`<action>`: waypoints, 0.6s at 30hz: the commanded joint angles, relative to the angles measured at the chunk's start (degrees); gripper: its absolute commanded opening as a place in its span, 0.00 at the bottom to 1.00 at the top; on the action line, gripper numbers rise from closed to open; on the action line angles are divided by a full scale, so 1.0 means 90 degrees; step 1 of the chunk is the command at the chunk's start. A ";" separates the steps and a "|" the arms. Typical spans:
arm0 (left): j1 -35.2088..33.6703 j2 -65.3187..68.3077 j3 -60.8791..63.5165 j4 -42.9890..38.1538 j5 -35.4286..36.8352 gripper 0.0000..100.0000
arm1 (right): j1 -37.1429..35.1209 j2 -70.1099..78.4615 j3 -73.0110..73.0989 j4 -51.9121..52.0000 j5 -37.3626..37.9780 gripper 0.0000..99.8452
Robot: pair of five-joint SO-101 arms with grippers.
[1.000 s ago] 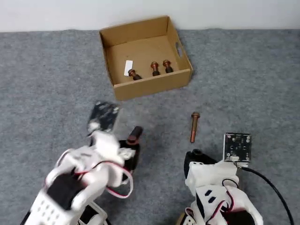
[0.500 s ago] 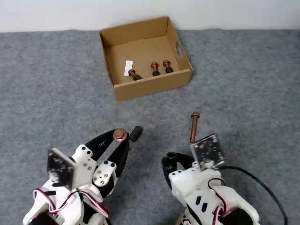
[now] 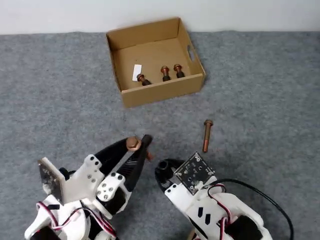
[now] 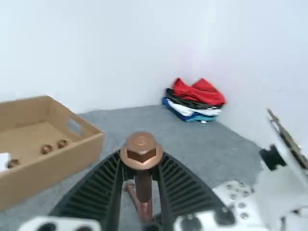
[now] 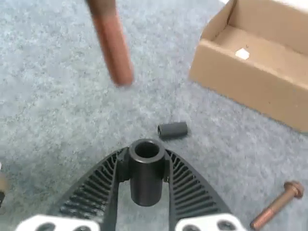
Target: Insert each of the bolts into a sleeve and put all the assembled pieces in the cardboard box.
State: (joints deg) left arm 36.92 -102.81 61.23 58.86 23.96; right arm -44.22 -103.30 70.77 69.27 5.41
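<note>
Three assembled pieces (image 3: 165, 72) lie in the box (image 3: 160, 92) at the far side of the carpet (image 3: 260, 90) (high view). Nearer the arms, a loose bolt (image 3: 207, 135) lies flat, well apart from the box. A loose sleeve (image 3: 146, 141) lies just beside the left pincer (image 3: 132, 150), which carries the held bolt (image 3: 132, 143). The right pincer (image 3: 163, 172) sits near it.

Left wrist view: the left pincer (image 4: 140, 163) is narrow, its jaws closed on the held bolt (image 4: 141, 150) just under the hexagonal head. The box (image 4: 53, 159) stands beyond, and a pile of clothes (image 4: 192, 98) lies by the wall.

Right wrist view: the right pincer (image 5: 146, 156) grips the held sleeve (image 5: 146, 178), its bore open towards the camera. The shank of the held bolt (image 5: 113, 43) hangs apart from that bore, not yet in it. The loose sleeve (image 5: 172, 130), loose bolt (image 5: 276, 207) and box (image 5: 250, 82) lie beyond.

Step in hand, as judged: mating a fourth bolt with its sleeve. The next move calls for bringing the shank tip over the bore with the axes in line, then pressing it in. A tilted tip would likely catch on the rim. One loose pair remains afterwards.
</note>
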 commanded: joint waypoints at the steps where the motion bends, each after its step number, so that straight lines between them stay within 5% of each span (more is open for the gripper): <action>1: 0.0098 0.0059 0.0083 -0.0156 0.0117 0.00 | -0.0044 -0.0044 0.0059 -0.0464 0.0313 0.01; 18: 0.0117 0.0049 0.1021 -0.0918 0.0107 0.00 | -0.0513 -0.0044 0.0127 -0.0777 0.0576 0.01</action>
State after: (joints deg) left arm 37.63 -102.20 70.37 53.67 24.92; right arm -47.38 -103.30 72.53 64.09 10.07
